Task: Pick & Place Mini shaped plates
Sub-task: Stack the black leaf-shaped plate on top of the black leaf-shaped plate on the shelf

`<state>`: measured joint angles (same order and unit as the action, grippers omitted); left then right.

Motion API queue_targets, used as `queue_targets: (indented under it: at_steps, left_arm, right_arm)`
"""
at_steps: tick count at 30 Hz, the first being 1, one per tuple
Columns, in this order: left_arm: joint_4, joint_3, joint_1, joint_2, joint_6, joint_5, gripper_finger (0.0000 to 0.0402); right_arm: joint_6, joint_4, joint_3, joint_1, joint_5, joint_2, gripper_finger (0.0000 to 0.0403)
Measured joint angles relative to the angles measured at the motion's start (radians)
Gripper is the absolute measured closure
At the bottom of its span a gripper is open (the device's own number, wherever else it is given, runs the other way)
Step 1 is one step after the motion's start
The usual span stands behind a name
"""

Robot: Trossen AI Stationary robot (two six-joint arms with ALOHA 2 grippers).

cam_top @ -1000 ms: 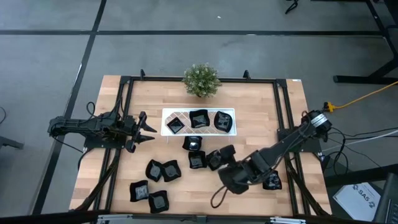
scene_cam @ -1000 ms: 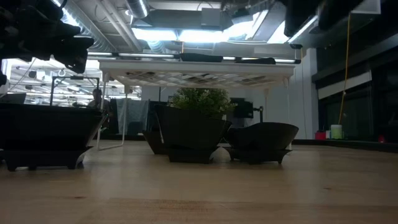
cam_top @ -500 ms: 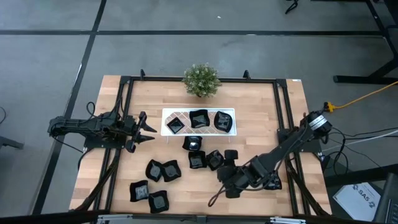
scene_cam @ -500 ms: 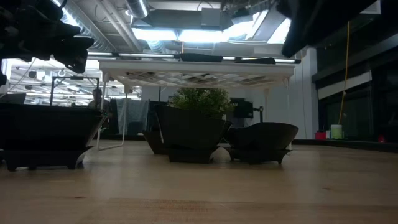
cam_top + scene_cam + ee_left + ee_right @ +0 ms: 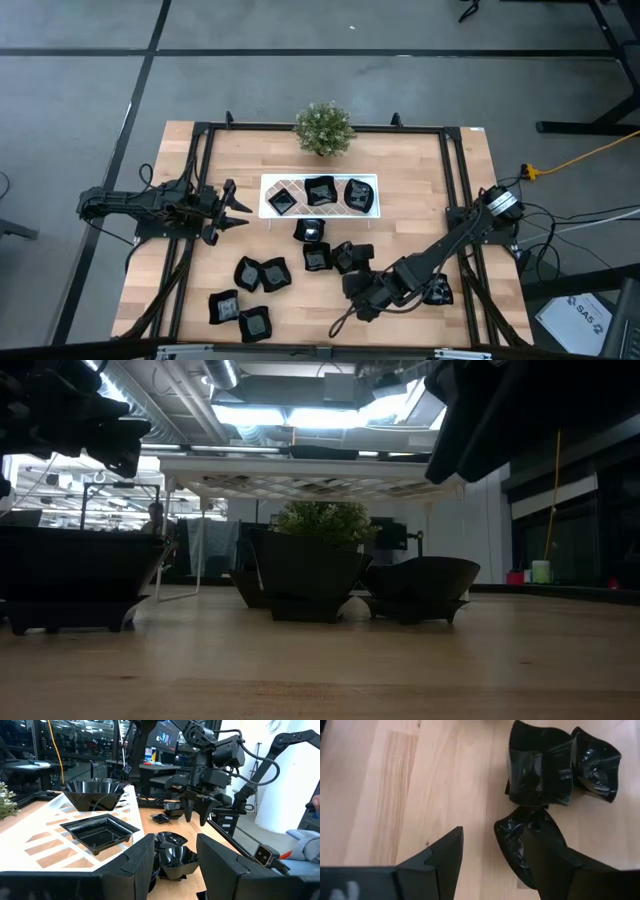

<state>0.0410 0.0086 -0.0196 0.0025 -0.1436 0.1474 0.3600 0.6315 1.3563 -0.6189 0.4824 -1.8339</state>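
Note:
Several mini shaped plates, small glossy black dishes, lie loose on the wooden table; one group [image 5: 330,255] is at the middle and another [image 5: 250,295] is near the front left. Three more sit on the white tray [image 5: 318,180]. My right gripper [image 5: 352,287] hangs open, slanting down, just near of the middle group. In its wrist view the gripper [image 5: 492,857] has bare wood between its fingers, one plate [image 5: 522,840] beside one finger, and two more plates [image 5: 562,765] beyond. My left gripper [image 5: 240,207] waits open at the table's left, pointing level at the tray.
A small potted plant [image 5: 323,128] stands at the far edge behind the tray. One plate [image 5: 437,291] lies alone under my right arm near the right frame rail. Black frame rails [image 5: 460,180] run along the table's sides. Bare wood lies between the two loose groups.
My right gripper has sunk toward the table and shifted a little toward the near and left edges, rolling about its own axis. Its fingers stay open. No plate has moved.

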Motion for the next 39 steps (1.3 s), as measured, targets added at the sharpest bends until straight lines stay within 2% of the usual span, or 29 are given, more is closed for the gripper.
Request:
queue_targets:
  at_steps: [6, 16, 30, 39]
  left_arm:
    - [0.000, 0.000, 0.000, 0.000, 0.000, 0.000, 0.0258]
    - [0.000, 0.000, 0.000, 0.000, 0.000, 0.000, 0.0258]
    - [0.000, 0.000, 0.000, 0.000, 0.000, 0.000, 0.0258]
    - [0.000, 0.000, 0.000, 0.000, 0.000, 0.000, 0.0258]
  right_arm:
    - [-0.003, 0.012, 0.001, -0.009, 0.010, -0.052, 0.0198]
    - [-0.022, 0.079, 0.001, -0.022, 0.102, -0.103, 0.0202]
    - [-0.086, 0.111, 0.001, -0.016, 0.128, -0.124, 0.0285]
    - [-0.144, 0.101, 0.000, 0.004, 0.130, -0.149, 0.0310]
